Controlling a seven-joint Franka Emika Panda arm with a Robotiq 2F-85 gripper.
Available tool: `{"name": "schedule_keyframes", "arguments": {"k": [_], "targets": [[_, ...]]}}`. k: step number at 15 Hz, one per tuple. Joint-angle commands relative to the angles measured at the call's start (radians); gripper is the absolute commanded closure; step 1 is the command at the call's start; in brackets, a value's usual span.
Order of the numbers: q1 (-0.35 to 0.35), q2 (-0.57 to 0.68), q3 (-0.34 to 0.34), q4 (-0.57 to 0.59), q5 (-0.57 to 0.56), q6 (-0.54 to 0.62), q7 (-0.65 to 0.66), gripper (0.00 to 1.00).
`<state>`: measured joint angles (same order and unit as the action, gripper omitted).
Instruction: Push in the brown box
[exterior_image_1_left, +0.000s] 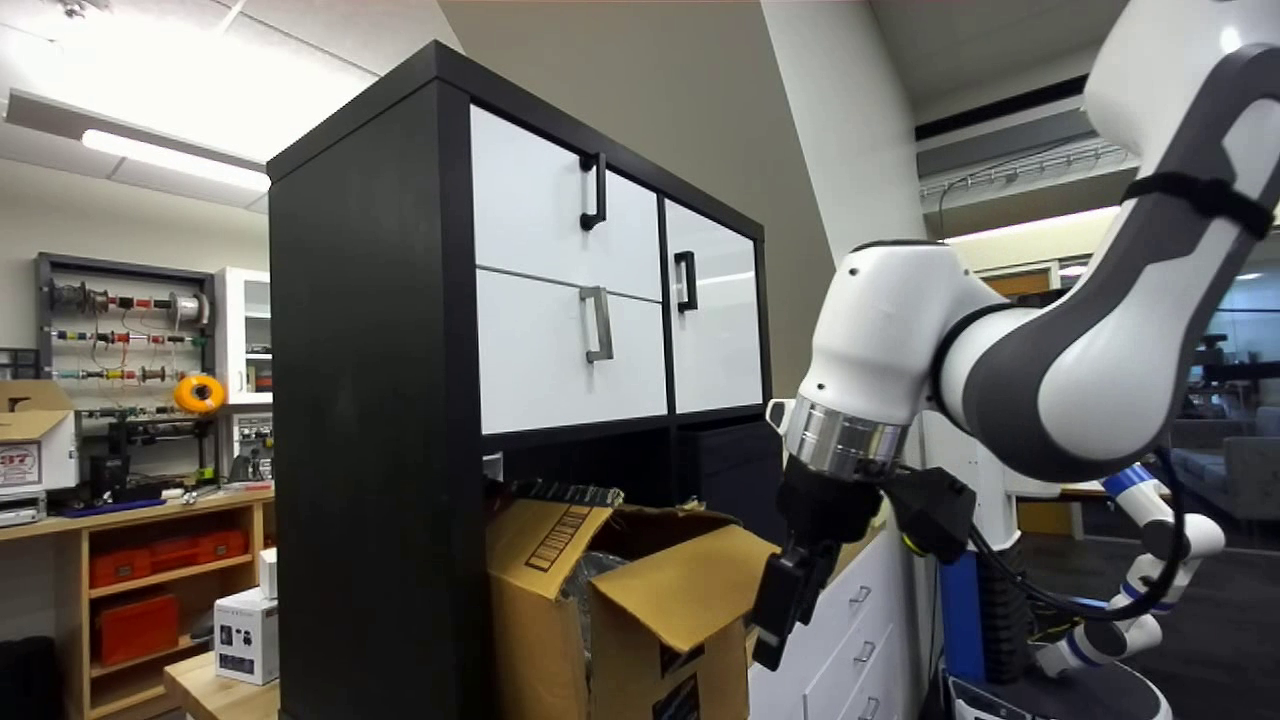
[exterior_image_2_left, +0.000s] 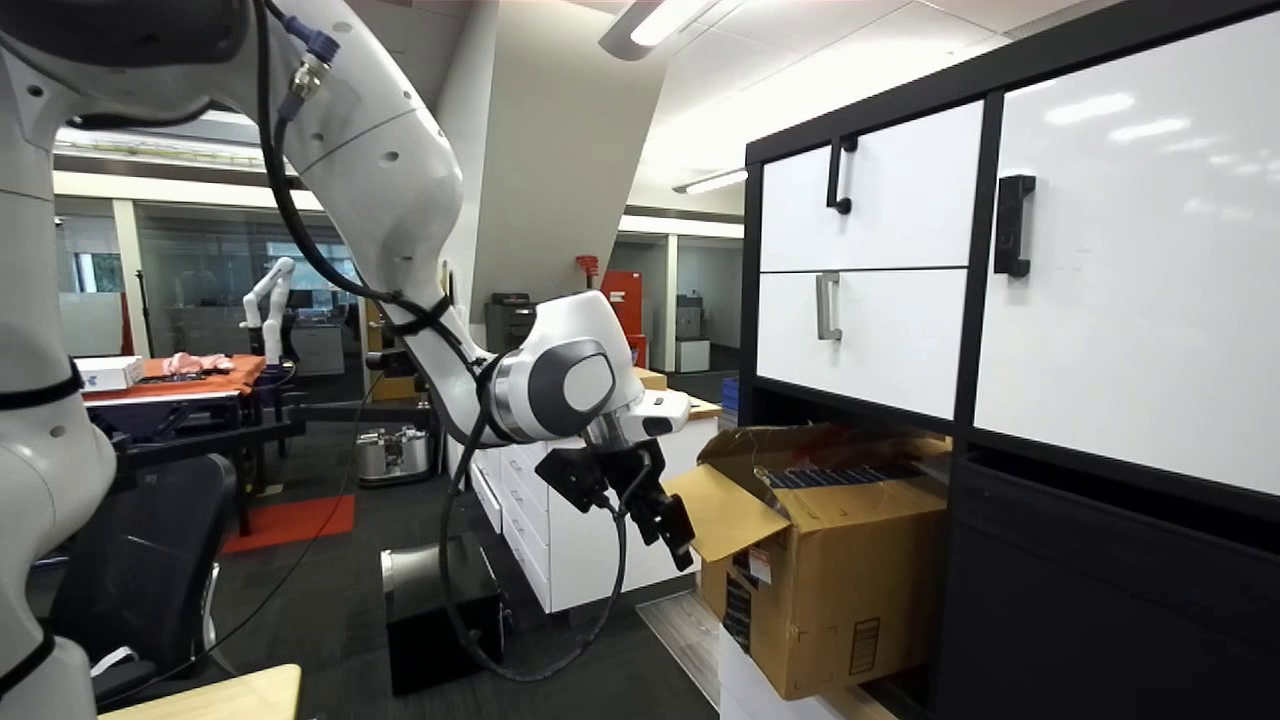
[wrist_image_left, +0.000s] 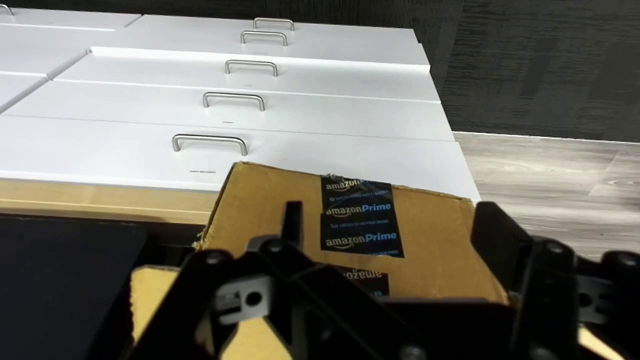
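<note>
The brown box (exterior_image_1_left: 535, 650) is a large tan cardboard carton with loose, open top flaps. In both exterior views it sits in the open lower compartment of the black cabinet and sticks out of its front (exterior_image_2_left: 865, 590). A wide flap (exterior_image_2_left: 725, 510) hangs out toward my gripper. My gripper (exterior_image_1_left: 785, 635) is in front of the box, beside that flap; I cannot tell whether they touch. In the wrist view my gripper (wrist_image_left: 392, 220) is open, fingers wide apart and nothing held. The box's taped front face (wrist_image_left: 430, 240) shows between and beyond the fingers, its lower part hidden by them.
The black cabinet (exterior_image_1_left: 360, 400) has white doors with handles (exterior_image_2_left: 828, 305) above the box. A dark fabric bin (exterior_image_2_left: 1100, 610) stands beside the box's compartment. White drawers (wrist_image_left: 320, 117) with metal handles lie below and beside the box. A small white carton (exterior_image_1_left: 247, 640) stands behind the cabinet.
</note>
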<state>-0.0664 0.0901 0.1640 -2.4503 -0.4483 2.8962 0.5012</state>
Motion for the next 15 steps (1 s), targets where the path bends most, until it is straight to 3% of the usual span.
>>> {"name": "schedule_keyframes", "arguments": {"k": [1,9,15], "targets": [[0.014,0.133,-0.033,0.124,-0.067,0.005,0.083,0.44],[0.030,0.318,-0.058,0.288,-0.049,0.026,0.088,0.96],[0.027,0.386,-0.072,0.396,-0.053,0.081,0.074,1.00]]}}
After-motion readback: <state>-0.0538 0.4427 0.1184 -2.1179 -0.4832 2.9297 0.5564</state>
